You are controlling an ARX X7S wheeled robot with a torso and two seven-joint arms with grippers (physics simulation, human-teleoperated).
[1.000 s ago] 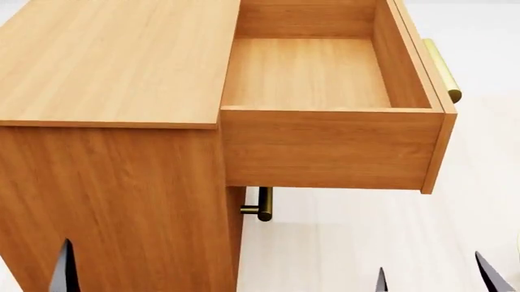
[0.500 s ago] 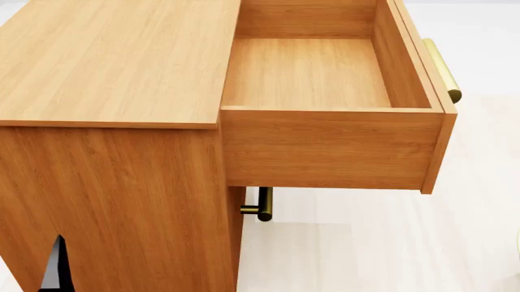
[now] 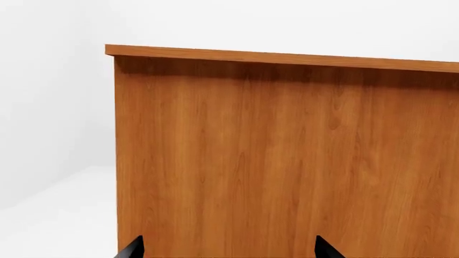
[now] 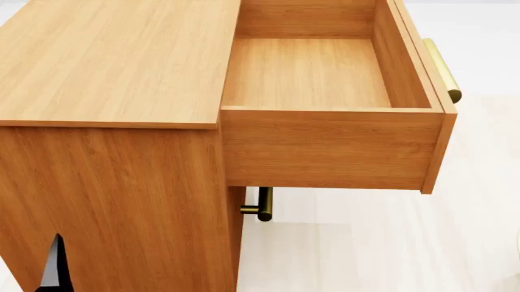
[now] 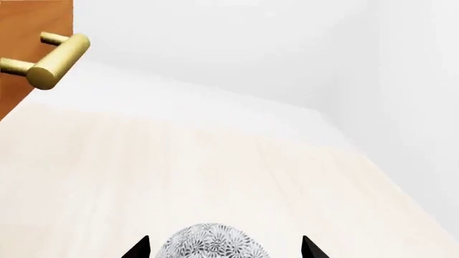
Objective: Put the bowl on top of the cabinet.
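Across the left and middle of the head view:
Cabinet: the cabinet fills most of the frame, its flat top bare of the bowl, its side panel facing the robot.
Drawer: the drawer stands pulled out to the right at top height, with nothing seen in it; its brass handle runs along the far right face. A second, darker handle shows below it.
Floor: the floor is pale wood, right of the cabinet.
Bowl: the bowl shows only in the right wrist view, low on the floor, between the right gripper's fingertips; whether they touch it I cannot tell.
Right gripper: the right gripper has its tips spread wide, one on each side of the bowl; not seen from the head.
Left gripper: the left gripper is spread wide with nothing between its tips, just beside the cabinet's near side panel.
Step in hand: judged as the grasp on the bowl, the task barely begun.
Doing it well: bring the fingers down over the rim and close on the wall, not the curved outside, then lift well clear before swinging left, so the bowl passes over the drawer's edge.
Writing: none readable; the bowl bears only a floral pattern.
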